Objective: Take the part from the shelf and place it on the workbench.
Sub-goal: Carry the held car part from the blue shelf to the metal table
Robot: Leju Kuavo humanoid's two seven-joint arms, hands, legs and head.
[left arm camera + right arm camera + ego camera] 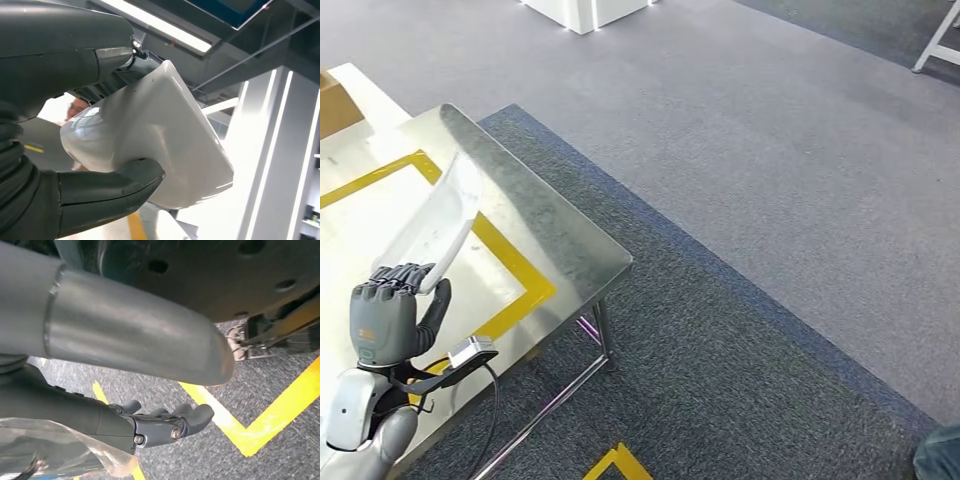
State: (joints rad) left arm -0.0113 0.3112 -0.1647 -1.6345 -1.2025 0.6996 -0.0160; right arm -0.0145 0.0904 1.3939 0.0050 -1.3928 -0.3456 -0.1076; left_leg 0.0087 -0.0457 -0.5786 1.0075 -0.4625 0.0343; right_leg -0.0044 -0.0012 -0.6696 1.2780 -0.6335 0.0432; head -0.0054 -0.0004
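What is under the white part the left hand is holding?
The white part, held by the left hand, is over the steel workbench, above its yellow tape outline. The surface directly beneath the part is hidden, and whether it touches can't be told.

Part [158,135]: white, glossy, smooth, plastic-looking shell with soft highlights. Workbench [569,240]: brushed metal top, dull sheen, yellow tape lines (flat, matt). Left hand [392,315]: matt grey ribbed cover, dark smooth fingers [109,192]. Floor [788,180]: grey carpet, rough, matt. Right hand [166,422]: dark matt fingers, clear crinkled plastic film beside it. Cardboard box [336,100]: brown, matt.
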